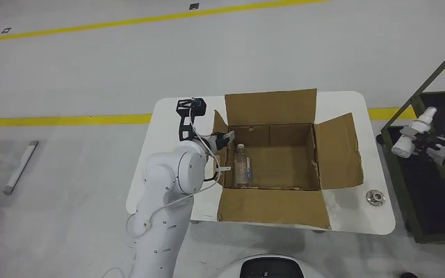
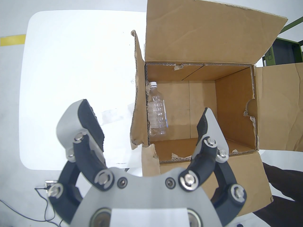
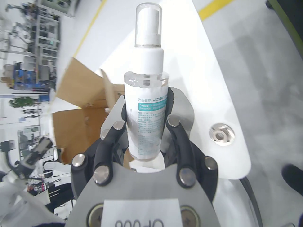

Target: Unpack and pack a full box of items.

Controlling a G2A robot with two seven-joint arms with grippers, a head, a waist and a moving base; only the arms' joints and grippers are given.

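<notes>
Top view: white rounded table (image 1: 174,132) carrying one open brown cardboard box (image 1: 274,205), all four flaps folded outward.
Box contents: one clear plastic water bottle with white cap (image 1: 241,167), lying on its side on the box floor, close along the wall on the robot's left, cap towards the far wall.
Left gripper (image 2: 145,109): fingers spread wide, nothing between them; it hangs above the box's left wall and torn left flap, well above the bottle.
Right gripper (image 3: 147,105): fingers pinched on the body of a white spray bottle with clear cap (image 3: 146,90), the cap pointing away from the wrist; held off the table's right side.
Spray bottle, top view: seen by the dark green cart (image 1: 424,201), apart from the box.
Other, on table: small round metal disc (image 1: 375,197) near the right front corner, just beyond the box's right flap.
</notes>
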